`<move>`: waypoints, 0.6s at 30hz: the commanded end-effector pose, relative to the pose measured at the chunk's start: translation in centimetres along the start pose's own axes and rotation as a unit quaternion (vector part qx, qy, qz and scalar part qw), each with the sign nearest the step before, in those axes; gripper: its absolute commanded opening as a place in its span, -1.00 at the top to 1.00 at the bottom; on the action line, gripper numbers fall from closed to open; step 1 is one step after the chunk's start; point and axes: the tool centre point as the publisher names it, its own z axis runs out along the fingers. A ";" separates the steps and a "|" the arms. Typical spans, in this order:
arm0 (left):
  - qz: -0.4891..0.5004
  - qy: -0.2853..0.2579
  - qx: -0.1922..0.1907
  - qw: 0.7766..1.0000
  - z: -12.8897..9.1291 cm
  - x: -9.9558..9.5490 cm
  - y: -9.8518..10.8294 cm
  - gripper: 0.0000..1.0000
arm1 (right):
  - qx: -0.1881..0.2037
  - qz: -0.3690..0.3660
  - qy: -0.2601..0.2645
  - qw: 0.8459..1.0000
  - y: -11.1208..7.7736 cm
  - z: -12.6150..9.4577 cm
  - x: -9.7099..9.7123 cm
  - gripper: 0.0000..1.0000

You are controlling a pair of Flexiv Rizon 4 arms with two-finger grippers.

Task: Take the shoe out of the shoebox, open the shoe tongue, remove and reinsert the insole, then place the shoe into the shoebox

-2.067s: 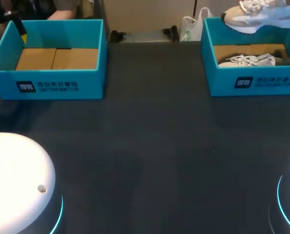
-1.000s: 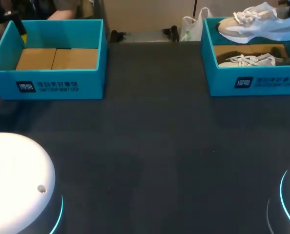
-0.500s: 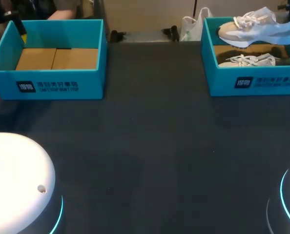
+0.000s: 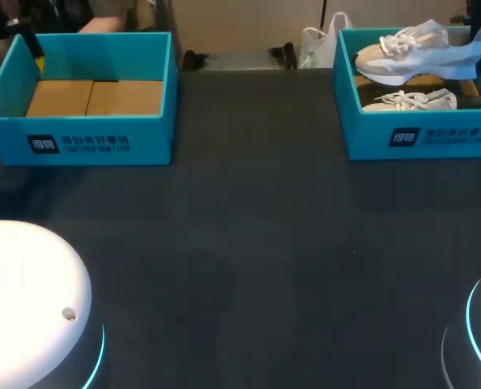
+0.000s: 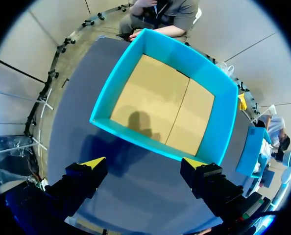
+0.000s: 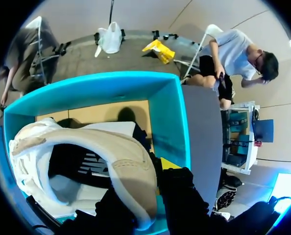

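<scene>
Currently my right gripper [image 6: 148, 178] pinches the shoe [image 4: 415, 53] by its heel collar, holding it just above the shoebox [image 4: 419, 139], in which a second shoe [image 4: 410, 100] lies. I judge this a transfer over the shoebox, lowering the shoe in. The next move calls for setting the shoe down in the shoebox and opening the gripper.
</scene>
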 end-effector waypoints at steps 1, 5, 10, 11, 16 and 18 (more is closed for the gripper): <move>0.000 -0.001 0.001 1.000 0.0 0.0 0.1 -1.00 | 0.007 0.002 0.000 1.000 0.4 0.5 0.0 1.00; 0.000 -0.001 0.001 1.000 0.0 0.0 0.1 -1.00 | 0.013 0.003 -0.006 1.000 0.1 1.1 0.3 1.00; 0.000 -0.001 0.001 1.000 0.0 0.0 0.1 -1.00 | 0.019 0.005 -0.004 1.000 -0.1 1.7 0.3 1.00; 0.000 -0.001 0.001 1.000 0.0 0.0 0.1 -1.00 | 0.019 0.006 -0.003 1.000 -0.1 1.8 0.3 1.00; 0.000 -0.001 0.001 1.000 0.0 0.0 0.1 -1.00 | 0.023 0.009 0.000 1.000 0.0 2.3 0.5 1.00; 0.000 -0.001 0.001 1.000 0.0 0.0 0.1 -1.00 | 0.023 0.011 0.002 1.000 0.1 2.5 0.7 1.00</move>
